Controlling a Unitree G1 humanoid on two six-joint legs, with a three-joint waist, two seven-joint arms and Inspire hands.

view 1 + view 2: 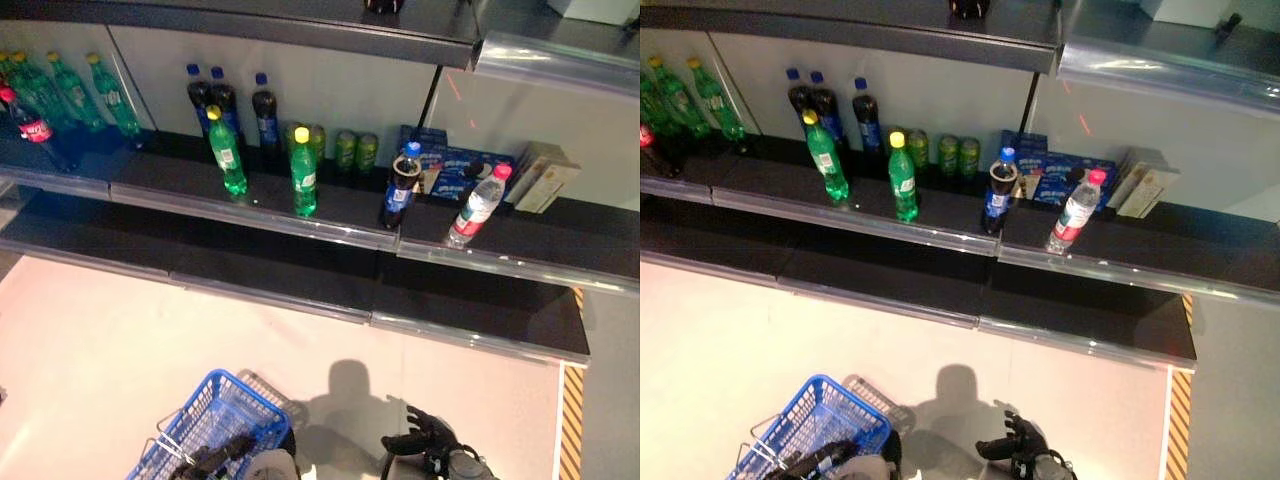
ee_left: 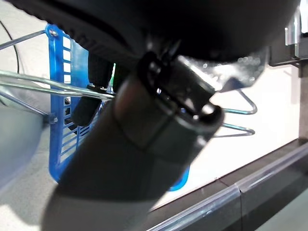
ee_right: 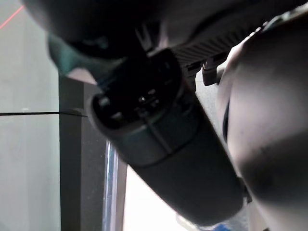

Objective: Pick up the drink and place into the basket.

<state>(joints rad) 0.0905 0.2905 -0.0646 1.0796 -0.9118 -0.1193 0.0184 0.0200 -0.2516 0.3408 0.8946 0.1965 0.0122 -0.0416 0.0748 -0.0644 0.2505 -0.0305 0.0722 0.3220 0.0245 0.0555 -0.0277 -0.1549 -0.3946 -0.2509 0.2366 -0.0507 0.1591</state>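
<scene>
Drinks stand on the middle shelf [image 1: 330, 210]: two green bottles with yellow caps [image 1: 227, 152] [image 1: 303, 172], a dark cola bottle with a blue cap [image 1: 401, 187] and a clear water bottle with a pink cap [image 1: 477, 206]. The blue plastic basket [image 1: 262, 402] hangs low at the lower left. My left hand [image 1: 215, 455] is curled round its wire handle [image 2: 29, 79]. Low on the right, far below the shelf, my right hand [image 1: 428, 436] has relaxed fingers and holds nothing.
Behind the front row are dark bottles [image 1: 264, 110] and green cans [image 1: 346, 150]. More green bottles [image 1: 70, 90] stand at the far left. Blue biscuit packs [image 1: 450, 165] and beige boxes [image 1: 545, 175] sit at the right. A lower shelf [image 1: 300, 270] juts out underneath.
</scene>
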